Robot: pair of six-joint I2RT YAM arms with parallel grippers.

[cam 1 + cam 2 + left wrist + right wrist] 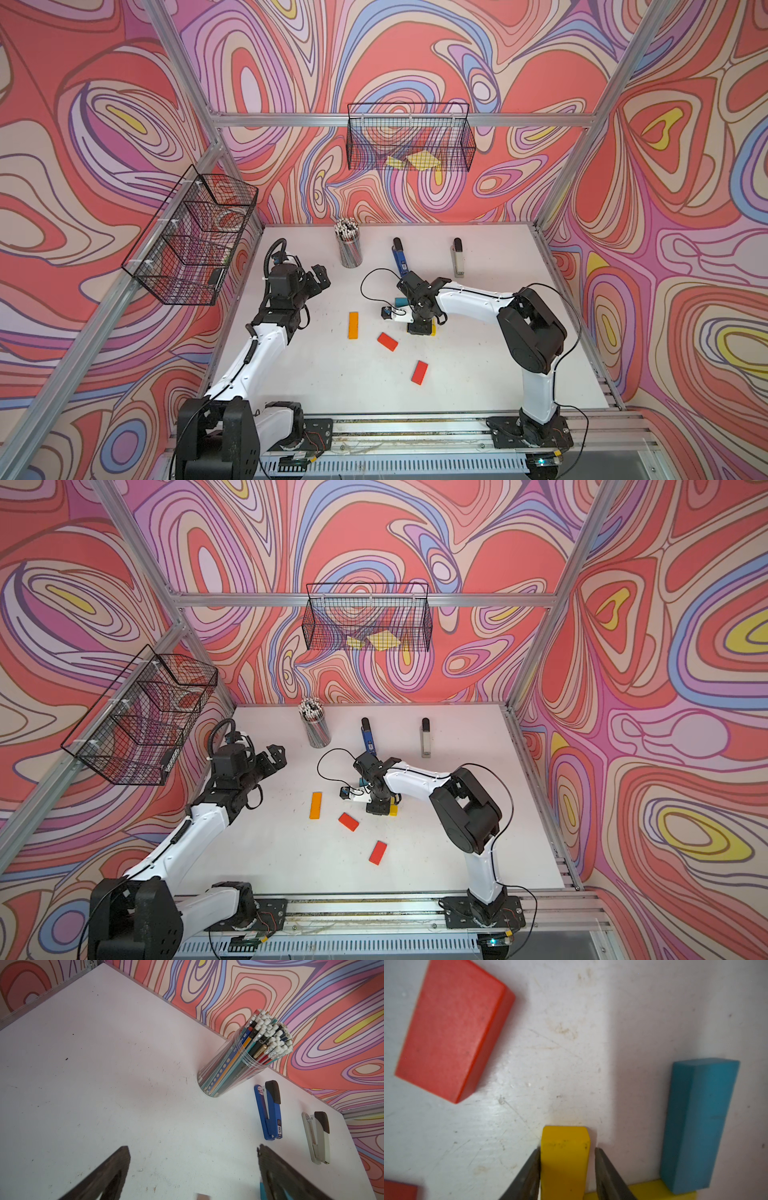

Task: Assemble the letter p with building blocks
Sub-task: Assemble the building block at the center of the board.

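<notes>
In the right wrist view my right gripper (567,1149) straddles the end of a yellow block (564,1159) lying on the white table (478,353). One finger touches the block and a narrow gap shows at the other, so the gripper is open. A second yellow block (645,1190) lies across behind it, meeting a light blue block (699,1126). In both top views the arm hides most of these. An orange block (353,326) and two red blocks (387,341) (419,372) lie loose to the left and front. My left gripper (322,276) hangs wide open and empty at the far left.
A clear cup of pencils (349,245), a blue stapler (400,255) and a beige stapler (458,257) stand along the back of the table. Wire baskets hang on the back wall (409,137) and the left wall (195,237).
</notes>
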